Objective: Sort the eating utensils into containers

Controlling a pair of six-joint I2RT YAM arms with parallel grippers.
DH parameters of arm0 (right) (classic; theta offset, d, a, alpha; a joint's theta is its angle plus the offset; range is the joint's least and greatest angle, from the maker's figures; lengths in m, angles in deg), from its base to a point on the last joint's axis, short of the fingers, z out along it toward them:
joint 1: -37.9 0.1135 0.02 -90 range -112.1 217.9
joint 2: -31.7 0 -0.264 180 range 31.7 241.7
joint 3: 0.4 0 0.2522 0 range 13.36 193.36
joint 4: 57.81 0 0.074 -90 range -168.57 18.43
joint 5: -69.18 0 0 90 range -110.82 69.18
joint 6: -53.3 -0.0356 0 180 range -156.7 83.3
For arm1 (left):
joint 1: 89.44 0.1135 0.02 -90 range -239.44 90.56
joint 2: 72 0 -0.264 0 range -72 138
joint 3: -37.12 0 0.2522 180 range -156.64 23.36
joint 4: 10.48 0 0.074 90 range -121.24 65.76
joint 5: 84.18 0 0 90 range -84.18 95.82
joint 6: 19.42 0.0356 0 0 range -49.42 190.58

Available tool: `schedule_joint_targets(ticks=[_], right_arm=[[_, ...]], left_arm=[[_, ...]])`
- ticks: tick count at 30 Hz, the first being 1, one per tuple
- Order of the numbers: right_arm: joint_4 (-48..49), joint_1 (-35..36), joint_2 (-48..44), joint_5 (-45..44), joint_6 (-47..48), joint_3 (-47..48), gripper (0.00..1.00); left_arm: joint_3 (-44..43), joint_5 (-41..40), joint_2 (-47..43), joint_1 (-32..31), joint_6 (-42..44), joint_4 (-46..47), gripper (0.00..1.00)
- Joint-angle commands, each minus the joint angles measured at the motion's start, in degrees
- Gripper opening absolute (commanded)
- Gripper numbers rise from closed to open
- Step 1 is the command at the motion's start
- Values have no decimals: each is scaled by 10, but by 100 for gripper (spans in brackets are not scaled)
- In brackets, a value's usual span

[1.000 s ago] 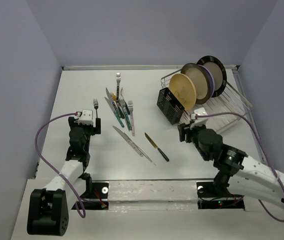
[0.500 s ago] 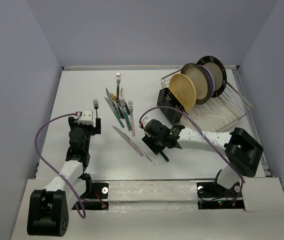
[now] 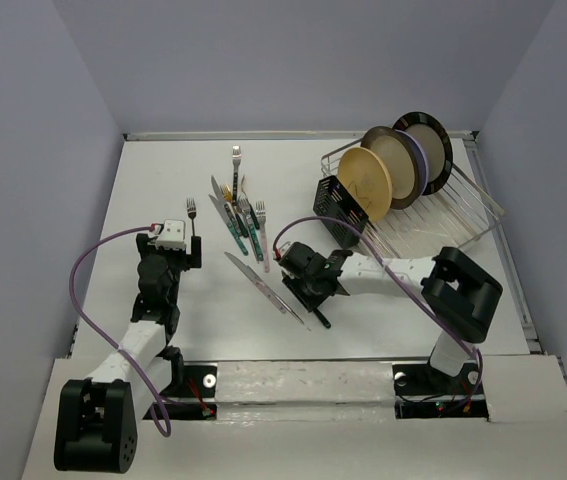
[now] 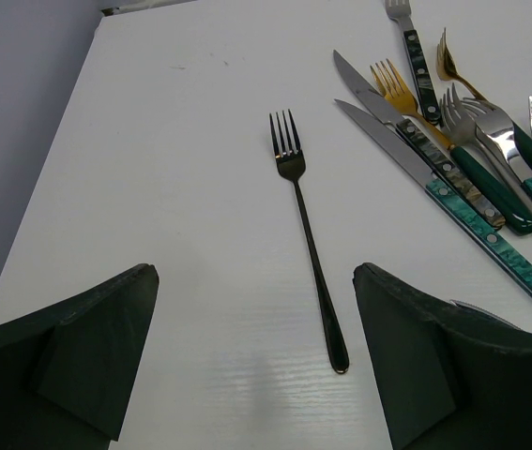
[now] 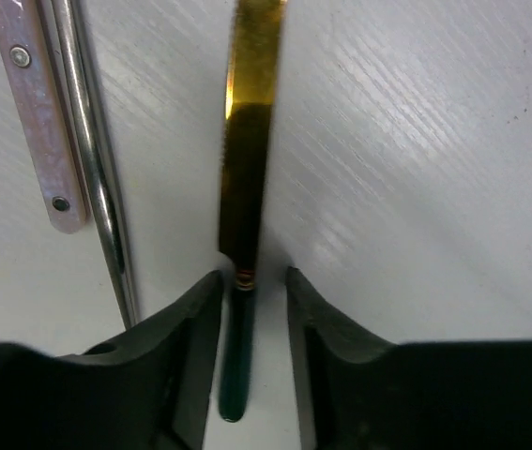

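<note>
Swinging inward, the right gripper is straddling the knife, slightly open, seemingly gripping nothing yet; pickup is beginning.

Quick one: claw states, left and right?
Left claw: open, empty, black fork on the table between its fingers.
Right claw: open narrowly, straddling the gold-bladed knife at its handle, with a gap showing, not clamped.

knife: gold blade, green handle | fork: black | table: white
</note>
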Motion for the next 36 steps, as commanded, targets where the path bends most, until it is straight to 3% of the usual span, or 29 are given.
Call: schedule_joint_targets(ticks=[1,7,13,17,22,26,32,36], right_arm=[[-35,3,21,12,-6,-2,24],[-44,3,17,-1,-6,6,1],[-33,3,-11,-47,17,43,0],[68,3,-91,-61,74,58,0],[354,-2,-197,-72,143,23,0],[574,-36,-249,-153,141,-19,0],[790,-111,-264,-275,118,-88,0],[958,-132,-232,-320,169,-144,0]], left_arm=[[-2,0,-8,-2,1,43,99],[-2,-1,-7,-2,1,42,99],[-2,-1,-8,-2,1,43,99],[-1,-1,-9,-2,2,43,99],[0,0,-10,-2,1,43,99],[0,0,-11,-2,1,42,99],[1,0,-13,-2,1,43,99],[1,0,-14,-2,1,43,99]])
